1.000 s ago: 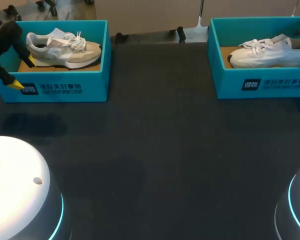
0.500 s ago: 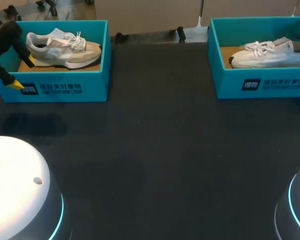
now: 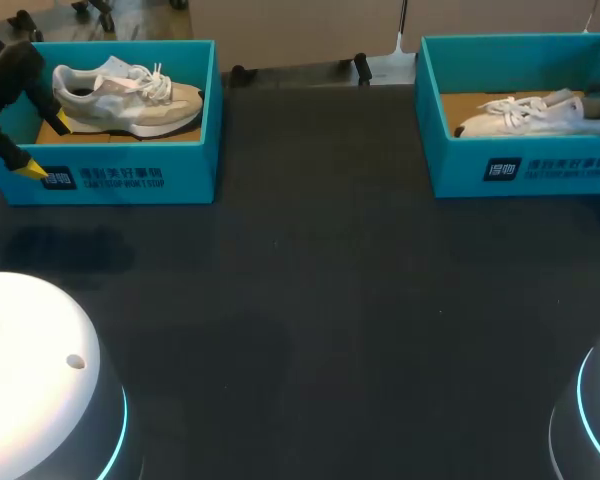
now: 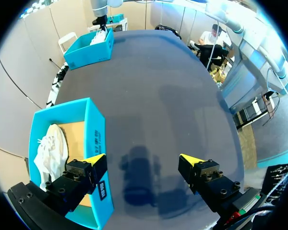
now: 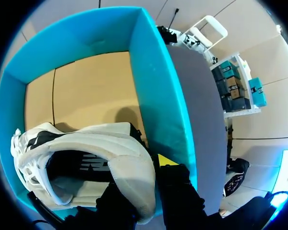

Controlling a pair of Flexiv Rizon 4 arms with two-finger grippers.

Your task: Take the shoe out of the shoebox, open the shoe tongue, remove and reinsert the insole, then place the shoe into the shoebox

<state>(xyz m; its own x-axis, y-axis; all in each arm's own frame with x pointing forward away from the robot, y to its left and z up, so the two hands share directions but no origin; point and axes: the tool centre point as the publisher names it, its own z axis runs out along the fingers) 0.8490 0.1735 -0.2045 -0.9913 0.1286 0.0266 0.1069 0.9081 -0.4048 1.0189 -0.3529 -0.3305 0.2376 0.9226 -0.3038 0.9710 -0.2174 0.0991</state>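
Remotely, I am looking across the dark table [image 3: 310, 290], working outward from my own side. Nearest on the left, my left gripper [image 3: 45, 147] is hovering at the left end of the left shoebox [image 3: 130, 180], its yellow-tipped fingers spread wide apart and gripping nothing. In the left wrist view one finger is hanging over the box's printed long wall while the other is hanging over bare table just beside it. Inside that teal box a grey-and-cream shoe [image 3: 130, 95] is lying on its sole on the cardboard floor, toe pointing toward the table's middle, white laces showing. Well apart, at the table's far right, the right shoebox [image 3: 525, 170] is sitting with its printed wall facing me. The white shoe [image 3: 535, 115] is lying low inside it, toe toward the table's middle and heel toward the right edge. At that heel my right gripper [image 5: 144, 178] is clamping the shoe. In the right wrist view the padded heel collar is sitting pinched between the two black fingers. One finger is outside, its yellow tip showing against the box's teal wall; the other is on the side of the shoe's opening. The shoe's dark lining is gaping toward the camera, with the box's brown floor showing beside it.
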